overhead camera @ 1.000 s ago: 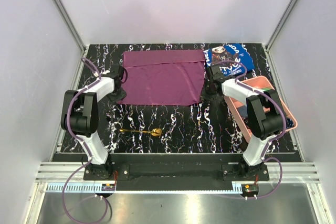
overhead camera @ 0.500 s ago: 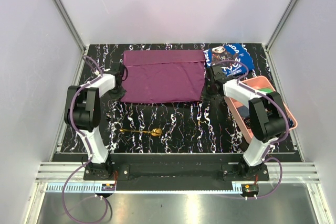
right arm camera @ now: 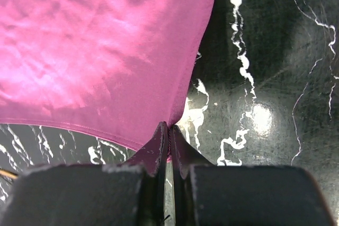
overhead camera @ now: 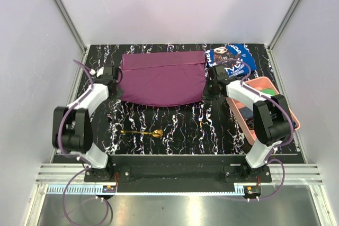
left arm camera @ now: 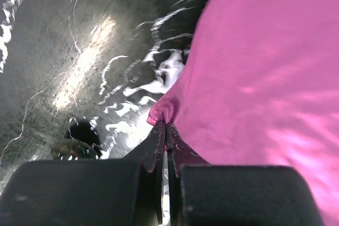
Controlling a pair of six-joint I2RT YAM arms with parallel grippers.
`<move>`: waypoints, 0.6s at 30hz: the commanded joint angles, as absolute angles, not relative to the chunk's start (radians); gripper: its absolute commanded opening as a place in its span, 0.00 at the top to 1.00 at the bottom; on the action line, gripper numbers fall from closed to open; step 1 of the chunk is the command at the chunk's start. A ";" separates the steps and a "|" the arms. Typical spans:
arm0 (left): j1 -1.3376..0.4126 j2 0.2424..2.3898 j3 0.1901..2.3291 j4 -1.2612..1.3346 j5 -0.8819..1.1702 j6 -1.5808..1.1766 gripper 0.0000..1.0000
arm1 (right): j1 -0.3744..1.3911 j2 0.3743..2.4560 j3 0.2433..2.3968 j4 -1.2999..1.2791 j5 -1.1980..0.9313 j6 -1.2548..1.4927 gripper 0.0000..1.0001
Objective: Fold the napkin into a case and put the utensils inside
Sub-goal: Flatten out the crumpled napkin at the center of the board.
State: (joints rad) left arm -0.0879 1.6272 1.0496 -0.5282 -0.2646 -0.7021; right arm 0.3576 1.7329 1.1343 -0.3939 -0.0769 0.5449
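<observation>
The left fingers (left arm camera: 155, 154) are clamping one near corner of the napkin (overhead camera: 163, 80) and the right fingers (right arm camera: 157, 146) are clamping the other, the cloth spreading between them on the counter (overhead camera: 175, 125), looking light, limp and slippery, so pinching deep at the corners is seeming wisest.

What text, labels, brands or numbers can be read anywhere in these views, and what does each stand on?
Blue cloth: white lettering beside a printed picture, too small and blurred to read with confidence.
Napkin: plain, no writing.
Spoon: no marking visible.
Pink tray: no label visible.
Both wrist views: no text at all.
</observation>
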 commanded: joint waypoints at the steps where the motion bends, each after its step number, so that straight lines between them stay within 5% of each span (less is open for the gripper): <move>1: -0.084 1.397 1.034 -0.440 -0.175 -0.635 1.00 | 0.356 1.603 1.189 -0.373 -0.113 0.450 1.00; 10: -0.091 0.973 1.220 -0.443 -0.149 -0.525 1.00 | 0.357 1.250 1.354 -0.425 -0.202 0.335 1.00; 18: -0.091 0.819 1.511 -0.489 -0.132 -0.483 1.00 | 0.357 1.042 1.540 -0.485 -0.302 0.336 1.00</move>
